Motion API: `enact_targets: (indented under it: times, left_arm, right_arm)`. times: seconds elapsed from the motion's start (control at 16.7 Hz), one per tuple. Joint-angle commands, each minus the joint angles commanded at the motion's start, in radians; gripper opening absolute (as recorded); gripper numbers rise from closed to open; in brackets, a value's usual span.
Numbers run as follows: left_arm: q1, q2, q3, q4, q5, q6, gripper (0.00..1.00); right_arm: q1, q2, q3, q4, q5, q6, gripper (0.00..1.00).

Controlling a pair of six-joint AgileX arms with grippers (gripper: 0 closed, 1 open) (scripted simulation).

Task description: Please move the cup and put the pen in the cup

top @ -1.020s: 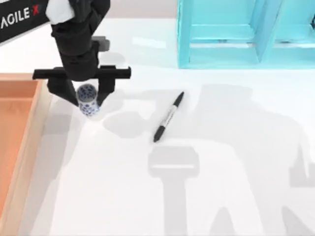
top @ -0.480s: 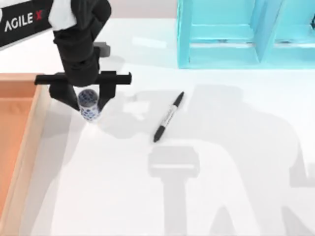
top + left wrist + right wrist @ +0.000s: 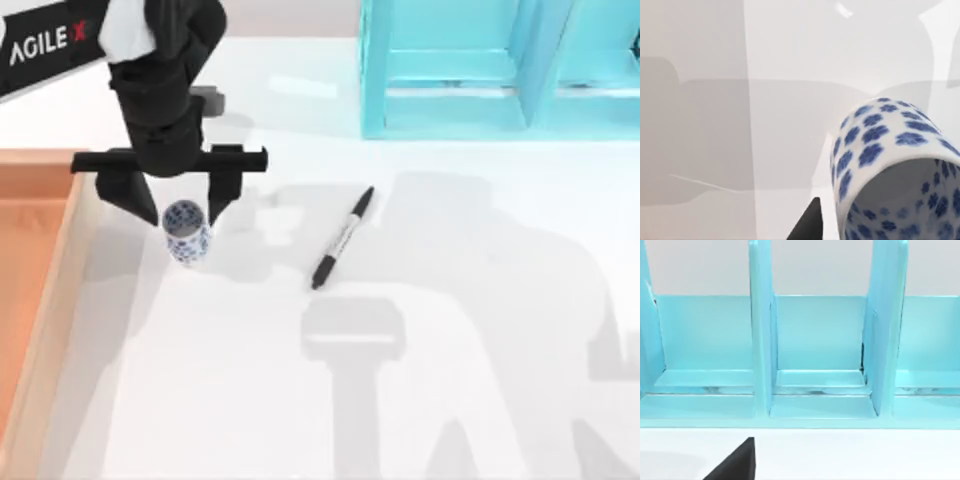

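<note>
The cup [image 3: 187, 232], white with blue flowers, stands upright on the white table at the left. My left gripper [image 3: 178, 214] hangs right over it, open, with one black finger on each side of the cup and apart from it. In the left wrist view the cup [image 3: 890, 165] is close up with its mouth showing, and one black fingertip [image 3: 809, 225] is beside it. The pen [image 3: 342, 238], black with a pale barrel, lies slanted on the table to the right of the cup. A black fingertip [image 3: 735, 462] of my right gripper shows in the right wrist view.
A teal rack [image 3: 450, 70] with upright dividers stands at the back right, and the right wrist view faces the same rack [image 3: 815, 340]. An orange wooden tray [image 3: 40, 280] lies along the left edge, close to the cup.
My left gripper was shut on the cup and has let it go: its fingers have spread. The cup has shifted slightly toward the table's front. The pen has not moved.
</note>
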Motion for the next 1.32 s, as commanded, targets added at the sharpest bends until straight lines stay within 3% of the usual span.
enact_targets:
  times: [0.12, 0.18, 0.84, 1.08, 1.32]
  left_arm:
    - [0.0, 0.0, 0.0, 0.0, 0.0, 0.0, 0.98]
    - [0.0, 0.0, 0.0, 0.0, 0.0, 0.0, 1.0]
    - [0.0, 0.012, 0.038, -0.034, -0.001, 0.0, 1.0]
    - [-0.007, 0.058, 0.234, -0.21, -0.001, 0.0, 1.0]
    - [-0.008, 0.11, 0.559, -0.452, 0.002, -0.002, 1.0]
  right_arm:
    - [0.0, 0.0, 0.0, 0.0, 0.0, 0.0, 1.0]
    - [0.0, 0.0, 0.0, 0.0, 0.0, 0.0, 1.0]
    - [0.0, 0.0, 0.0, 0.0, 0.0, 0.0, 1.0]
    - [0.0, 0.0, 0.0, 0.0, 0.0, 0.0, 1.0]
    - [0.0, 0.0, 0.0, 0.0, 0.0, 0.0, 1.0]
